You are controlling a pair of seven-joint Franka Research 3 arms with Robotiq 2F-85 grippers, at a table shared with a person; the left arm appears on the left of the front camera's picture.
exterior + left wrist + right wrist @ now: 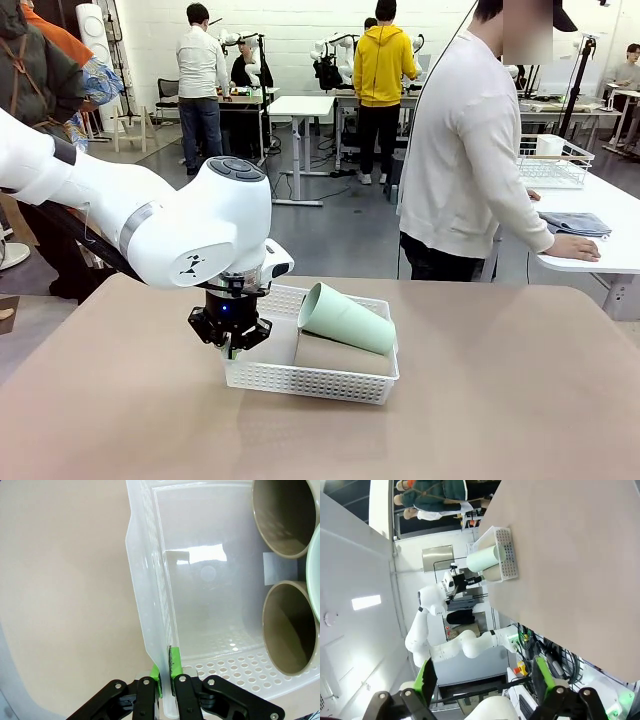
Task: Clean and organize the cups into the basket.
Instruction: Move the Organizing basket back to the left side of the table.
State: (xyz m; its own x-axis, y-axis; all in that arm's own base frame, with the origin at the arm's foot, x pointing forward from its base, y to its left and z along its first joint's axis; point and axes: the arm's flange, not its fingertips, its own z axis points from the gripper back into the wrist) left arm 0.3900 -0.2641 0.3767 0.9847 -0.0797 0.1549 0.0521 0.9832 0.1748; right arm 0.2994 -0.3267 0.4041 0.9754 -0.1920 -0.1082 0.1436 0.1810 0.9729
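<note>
Left fingers [166,680] pinch basket [150,605] rim; mint cup [346,318] seemingly atop.

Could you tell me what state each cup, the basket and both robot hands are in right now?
Mint green cup: on its side, resting on the tan cups.
Tan cups: lying in the basket, mouths toward the left hand.
Basket: on the table, rim pinched.
Left hand: shut on the basket's rim.
Right hand: open, holding nothing.
</note>
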